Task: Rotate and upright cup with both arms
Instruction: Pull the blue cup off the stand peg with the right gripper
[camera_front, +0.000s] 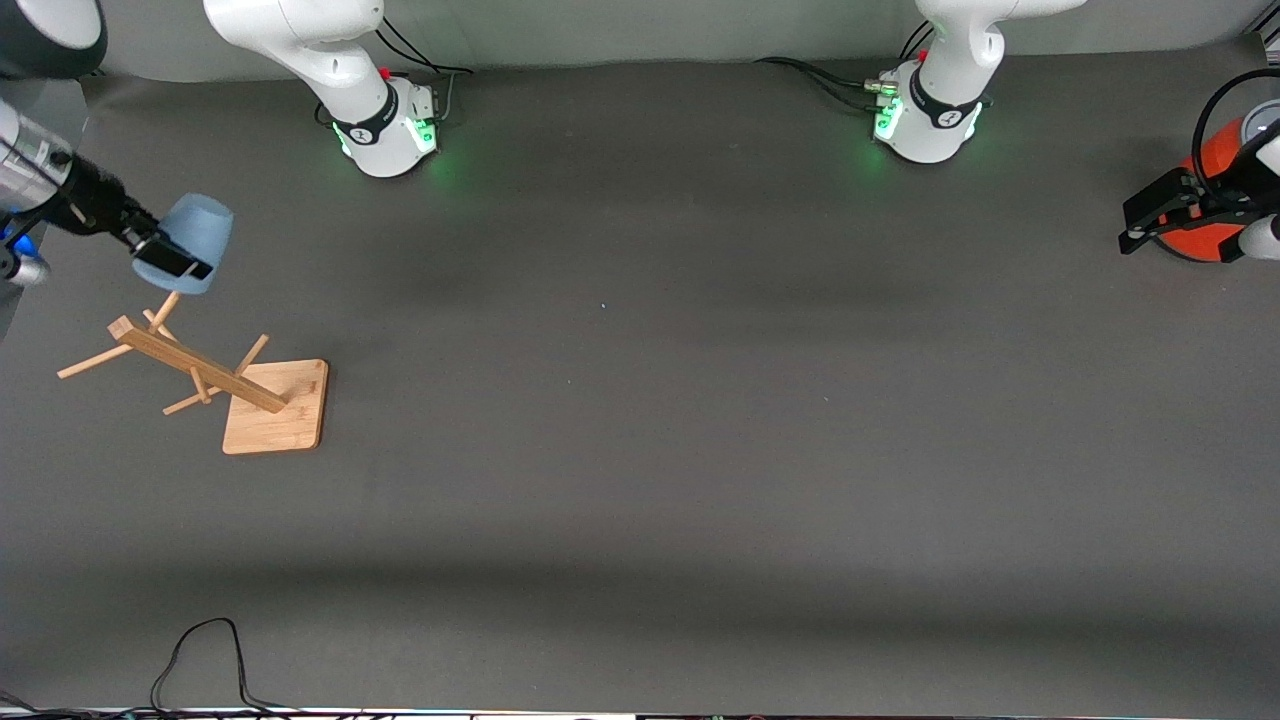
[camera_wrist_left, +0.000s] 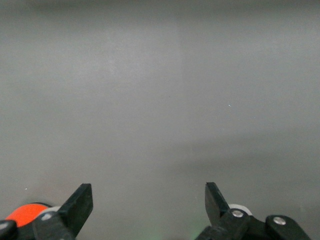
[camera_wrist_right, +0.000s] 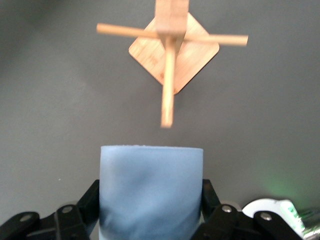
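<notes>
Dark grey bench (camera_front: 650, 450) carries a wooden peg rack (camera_front: 215, 385) toward the right arm's end. Above it, the right gripper (camera_front: 165, 255) clamps the pale-blue cup (camera_front: 195, 240), seemingly tilted. Left gripper (camera_front: 1160, 215) waits with fingers spread above bare bench.

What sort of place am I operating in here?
Likely a robotics lab bench: two arms bolted along a dark mat-covered table, with only staged props, a wooden peg rack and the pale-blue cup in the right gripper.
</notes>
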